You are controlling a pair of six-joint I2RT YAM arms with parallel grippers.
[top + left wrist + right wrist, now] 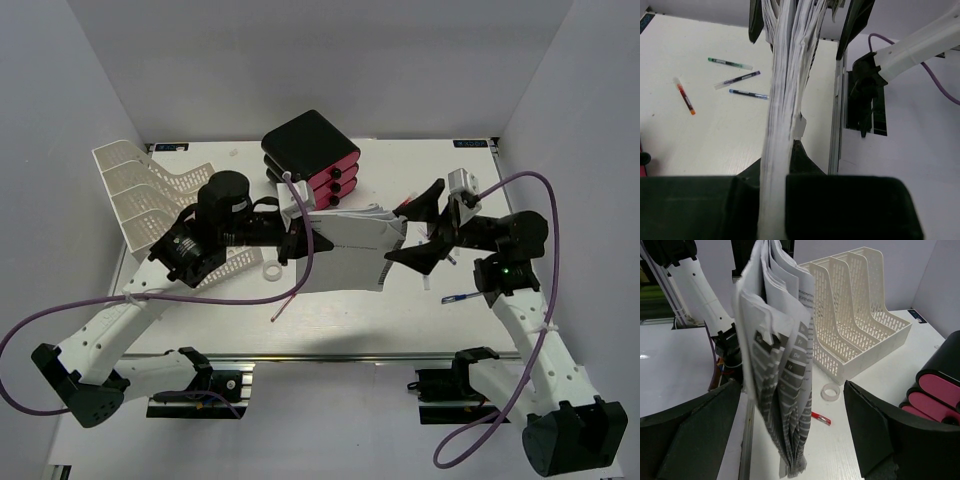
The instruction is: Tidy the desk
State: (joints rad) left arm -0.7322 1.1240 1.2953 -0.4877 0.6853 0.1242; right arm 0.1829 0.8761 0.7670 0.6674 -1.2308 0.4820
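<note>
Over the middle of the white surface (400,320), which fills the walled bay ahead of both arm bases, a sheaf of papers (350,250) is held on edge. The left tool (298,238) is clamped narrow on one end. The right tool (418,228) gapes wide around the other end, not gripping. The step in hand looks like filing these papers. The next move likely calls for closing the right tool on them, so the left can let go.

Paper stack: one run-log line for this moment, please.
left gripper: shut on paper stack | right gripper: open, straddling stack's other end | stack: upright on edge over desk
</note>
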